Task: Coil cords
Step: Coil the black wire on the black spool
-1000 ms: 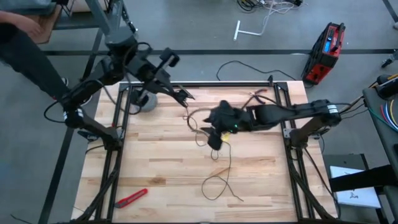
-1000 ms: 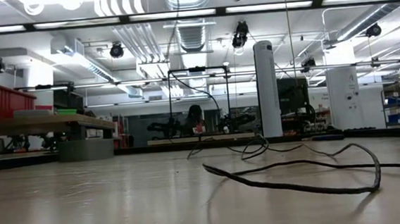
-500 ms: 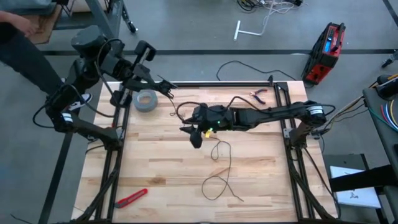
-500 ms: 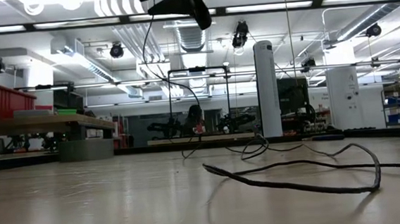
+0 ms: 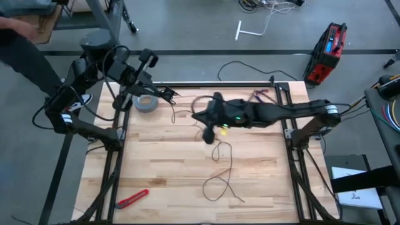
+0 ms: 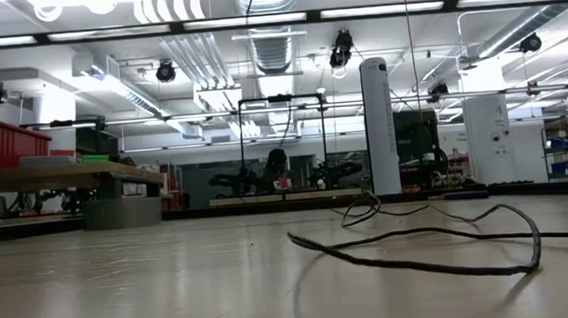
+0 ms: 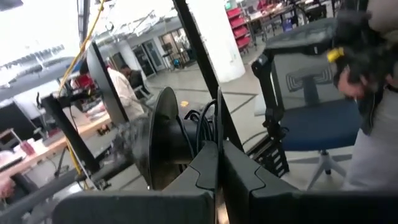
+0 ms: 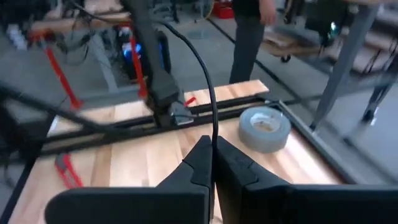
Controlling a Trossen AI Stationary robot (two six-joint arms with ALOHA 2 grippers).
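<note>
Cord (image 8: pixel 208 81) pinched in the right gripper (image 8: pixel 213 142), fingers closed on it above mid-table. Runs from there toward the far left corner, to the reel (image 7: pixel 163 146) seemingly clamped in the closed left gripper (image 7: pixel 219 146), near the tape roll (image 5: pixel 145 103). Lies roughly left-to-right between the grippers, with slack trailing in loops onto the nearer table (image 5: pixel 156 156). Exact hold on the reel hard to make out; lifted span partly visible in the low view.

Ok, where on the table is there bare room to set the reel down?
Bare wood lies between the tape roll and the red cutter, and along the right edge of the table. The middle is crowded: cord loops run below the right gripper.
</note>
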